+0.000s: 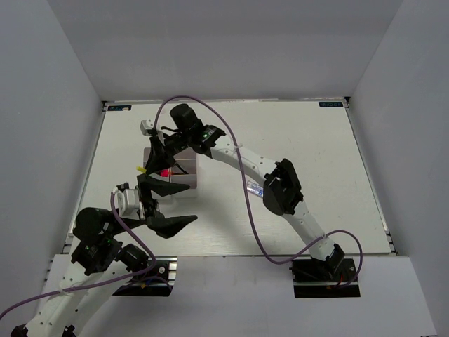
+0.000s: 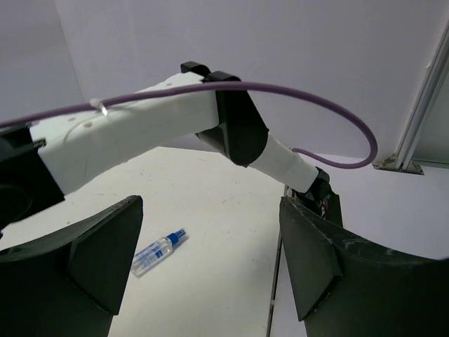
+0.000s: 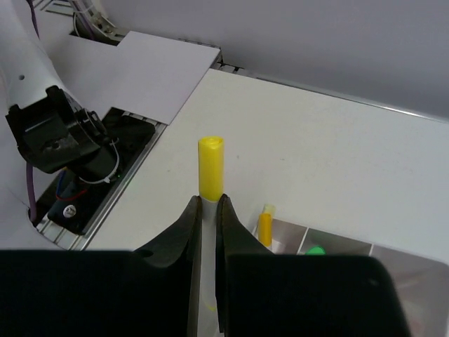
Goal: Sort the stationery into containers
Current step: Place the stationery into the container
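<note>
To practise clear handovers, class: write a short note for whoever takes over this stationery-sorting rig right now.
Right pincer: shut on a yellow-capped marker, held by the bins.
Left pincer: open, empty.
Done: a second yellow-capped marker and a green-tipped item sit in the bins.
Left: place the held marker; the clear-blue tube lies loose on the table.

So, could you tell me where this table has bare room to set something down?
The table right of the right arm, to its right edge, is bare; so is the far strip by the back wall. Crowded: the left, where the bins, the right hand holding a yellow-capped marker and the open left hand meet.
</note>
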Robot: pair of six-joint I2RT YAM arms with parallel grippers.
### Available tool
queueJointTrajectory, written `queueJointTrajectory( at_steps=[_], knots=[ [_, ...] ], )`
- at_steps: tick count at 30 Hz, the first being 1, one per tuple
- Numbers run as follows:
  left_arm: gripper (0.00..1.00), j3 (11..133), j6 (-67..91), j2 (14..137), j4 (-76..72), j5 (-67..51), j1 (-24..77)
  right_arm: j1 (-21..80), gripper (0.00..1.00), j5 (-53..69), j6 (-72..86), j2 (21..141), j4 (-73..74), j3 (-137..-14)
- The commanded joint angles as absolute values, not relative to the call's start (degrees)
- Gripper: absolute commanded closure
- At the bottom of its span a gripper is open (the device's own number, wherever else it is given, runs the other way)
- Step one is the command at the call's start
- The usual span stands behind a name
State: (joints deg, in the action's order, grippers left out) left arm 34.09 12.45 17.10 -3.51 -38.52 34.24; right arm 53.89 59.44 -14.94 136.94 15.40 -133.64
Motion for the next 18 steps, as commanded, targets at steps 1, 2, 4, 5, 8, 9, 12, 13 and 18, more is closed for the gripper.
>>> queueJointTrajectory(
  at_steps=[1, 2, 4, 5, 8, 9, 12, 13, 18],
  knots=[
    [0.12, 33.57, 11.87, 17.4, -4.31, -39.64, 33.93, 54.32, 1.0, 63.63, -8.36, 139.83, 6.96, -135.27],
    [0.12, 33.57, 11.87, 17.4, -4.31, -39.64, 33.93, 54.32, 1.0, 64.15, -7.83, 140.09, 5.55, -135.09],
    [0.12, 33.57, 11.87, 17.4, -4.31, -39.64, 33.93, 54.23, 1.0, 65.47, -8.0, 141.5, 4.49, -135.26],
    [0.12, 33.57, 11.87, 17.4, -3.78, -39.64, 33.93, 54.14, 1.0, 65.22, -7.74, 142.11, 3.26, -135.44],
    [0.12, 33.57, 11.87, 17.4, -3.78, -39.64, 33.93, 54.14, 1.0, 65.3, -7.39, 143.7, 1.5, -135.97],
    [0.12, 33.57, 11.87, 17.4, -3.78, -39.64, 33.93, 54.23, 1.0, 65.48, -7.3, 144.05, 1.15, -136.05],
    [0.12, 33.57, 11.87, 17.4, -3.78, -39.64, 33.93, 54.06, 1.0, 65.48, -7.73, 145.28, 0.7, -136.23],
    [0.12, 33.57, 11.87, 17.4, -3.78, -39.64, 33.93, 54.23, 1.0, 65.22, -9.13, 145.98, 0.62, -136.32],
    [0.12, 33.57, 11.87, 17.4, -3.78, -39.64, 33.93, 53.53, 1.0, 65.04, -13.52, 147.56, 1.4, -136.23]
  ],
)
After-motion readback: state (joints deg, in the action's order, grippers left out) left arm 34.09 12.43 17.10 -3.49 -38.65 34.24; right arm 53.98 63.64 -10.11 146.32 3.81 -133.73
